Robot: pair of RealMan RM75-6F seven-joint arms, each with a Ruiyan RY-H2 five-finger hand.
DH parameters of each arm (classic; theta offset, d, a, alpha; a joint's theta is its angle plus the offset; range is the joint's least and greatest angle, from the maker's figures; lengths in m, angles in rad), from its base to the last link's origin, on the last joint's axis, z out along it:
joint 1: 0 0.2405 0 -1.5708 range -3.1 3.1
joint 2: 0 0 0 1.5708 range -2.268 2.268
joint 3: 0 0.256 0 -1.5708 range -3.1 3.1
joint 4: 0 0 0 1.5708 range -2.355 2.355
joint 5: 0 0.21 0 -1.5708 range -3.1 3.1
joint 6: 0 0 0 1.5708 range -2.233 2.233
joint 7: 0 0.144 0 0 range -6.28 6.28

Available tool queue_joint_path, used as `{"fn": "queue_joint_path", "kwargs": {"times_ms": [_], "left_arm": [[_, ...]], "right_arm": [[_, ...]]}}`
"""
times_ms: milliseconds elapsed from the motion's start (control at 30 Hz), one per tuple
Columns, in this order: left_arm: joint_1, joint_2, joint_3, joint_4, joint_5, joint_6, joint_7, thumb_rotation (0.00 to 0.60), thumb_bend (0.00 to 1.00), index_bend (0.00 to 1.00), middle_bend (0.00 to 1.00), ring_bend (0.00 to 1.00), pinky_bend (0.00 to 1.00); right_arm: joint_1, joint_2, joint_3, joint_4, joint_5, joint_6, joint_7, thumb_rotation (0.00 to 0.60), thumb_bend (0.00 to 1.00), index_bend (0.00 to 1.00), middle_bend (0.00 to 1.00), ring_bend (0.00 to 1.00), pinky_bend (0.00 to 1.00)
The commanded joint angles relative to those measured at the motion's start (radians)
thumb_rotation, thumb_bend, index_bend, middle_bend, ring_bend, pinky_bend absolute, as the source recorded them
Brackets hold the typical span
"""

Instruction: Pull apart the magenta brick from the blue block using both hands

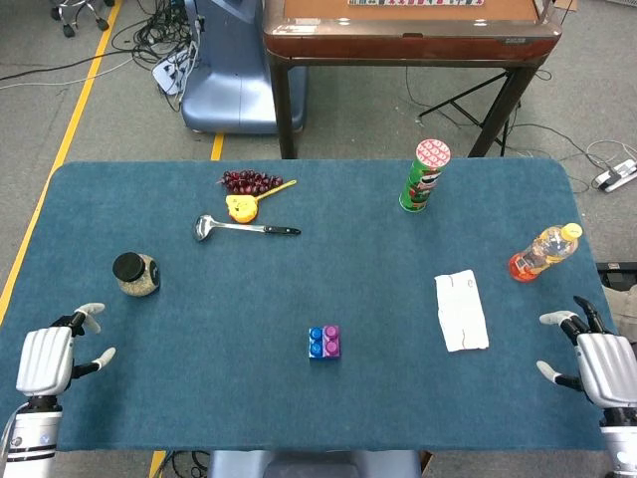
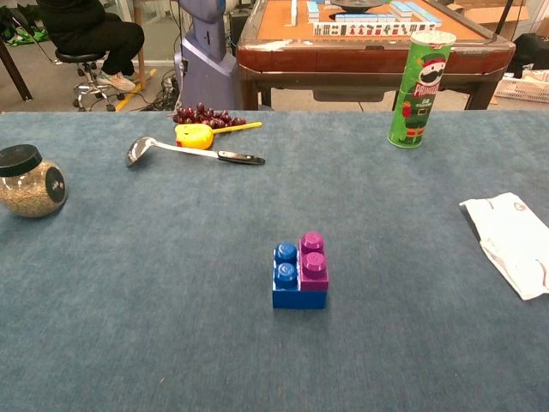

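Note:
A magenta brick (image 1: 331, 339) (image 2: 313, 261) sits stuck on the right half of a blue block (image 1: 318, 345) (image 2: 288, 281), near the front middle of the table. My left hand (image 1: 50, 357) hovers over the front left corner, fingers spread, holding nothing. At the front right corner my right hand (image 1: 597, 360) also has its fingers apart and holds nothing. Both hands are far from the bricks. The chest view shows neither hand.
Blue cloth table (image 1: 299, 398). A jar with a black lid (image 1: 135, 274) (image 2: 28, 181) stands left. A ladle (image 1: 242, 228) (image 2: 190, 151), grapes (image 1: 249, 181) and a yellow toy (image 1: 242, 206) lie at the back. A green can (image 1: 425, 176) (image 2: 418, 89), an orange bottle (image 1: 542, 252) and a white cloth (image 1: 461, 310) (image 2: 513, 240) are on the right.

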Motion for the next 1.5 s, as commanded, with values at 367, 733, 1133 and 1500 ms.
{"fn": "queue_joint_path", "kwargs": {"times_ms": [367,733,1133,1500], "left_arm": [[0.012,-0.011,0.019,0.007,-0.002,-0.006,-0.002,0.600,0.08,0.39,0.51,0.51,0.72],[0.023,-0.021,0.031,0.028,0.003,-0.006,-0.015,0.600,0.08,0.33,0.51,0.51,0.72],[0.008,-0.028,0.024,0.041,0.000,-0.034,-0.022,0.600,0.08,0.33,0.51,0.51,0.72],[0.001,-0.030,0.022,0.037,0.000,-0.042,-0.015,0.600,0.08,0.34,0.51,0.51,0.72]], "right_arm": [[0.073,-0.006,0.040,-0.076,-0.005,-0.066,0.020,0.600,0.00,0.36,0.44,0.42,0.59],[0.243,-0.056,0.084,-0.225,-0.020,-0.255,-0.087,0.600,0.00,0.42,0.78,0.75,0.86],[0.381,-0.202,0.101,-0.269,0.057,-0.388,-0.301,0.600,0.00,0.68,1.00,0.98,1.00],[0.440,-0.309,0.082,-0.220,0.100,-0.432,-0.379,0.600,0.00,0.70,1.00,0.99,1.00]]}}
